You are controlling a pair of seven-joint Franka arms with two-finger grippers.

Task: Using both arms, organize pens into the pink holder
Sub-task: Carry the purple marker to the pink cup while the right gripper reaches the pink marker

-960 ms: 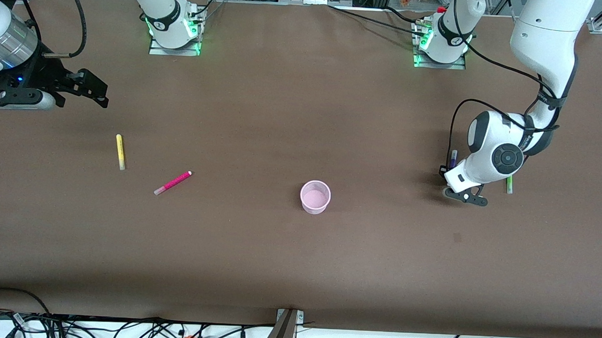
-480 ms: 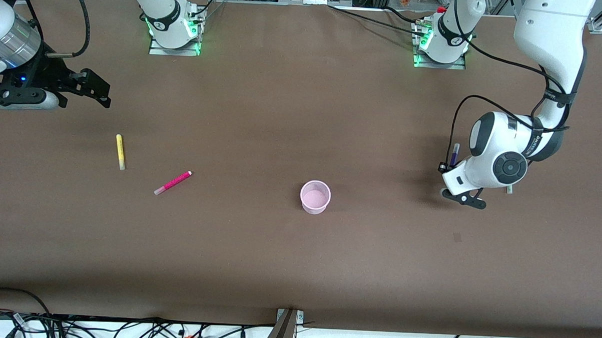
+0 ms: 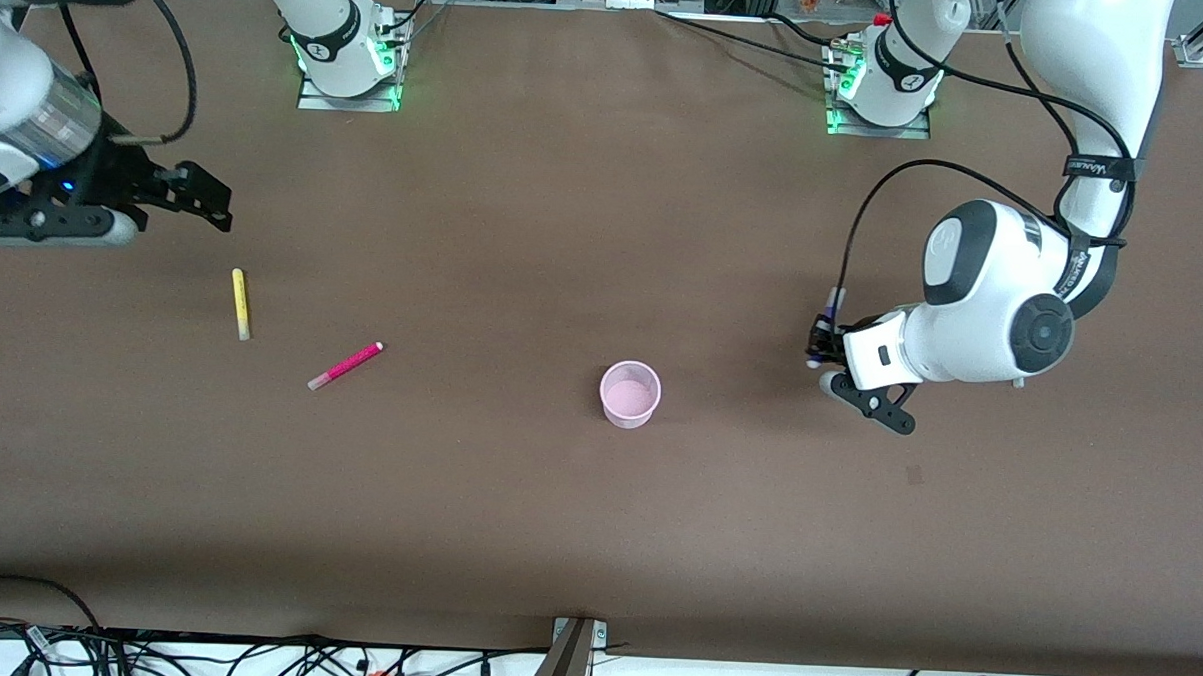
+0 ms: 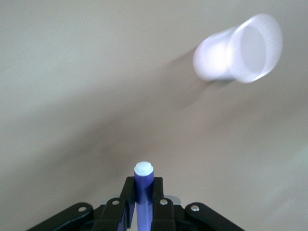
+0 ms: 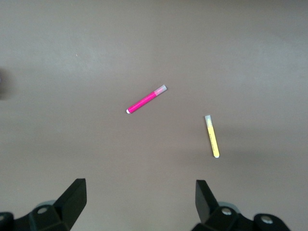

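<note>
The pink holder (image 3: 630,393) stands upright and empty mid-bench (image 3: 565,227); the magenta pen (image 3: 344,366) lies slanted toward the right arm's end from it; the yellow pen (image 3: 240,303) lies past the magenta one, slightly farther from the front camera; the dark purple pen (image 3: 835,304) is clamped roughly level in the left end effector (image 3: 823,344), above the bench toward the left arm's end from the holder.

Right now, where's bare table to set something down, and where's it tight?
Free: the wide stretch between the magenta pen and the cup, and everything nearer the front camera than the cup. Tight: around the yellow pen under the open right gripper, and where the left gripper carries the purple pen.
</note>
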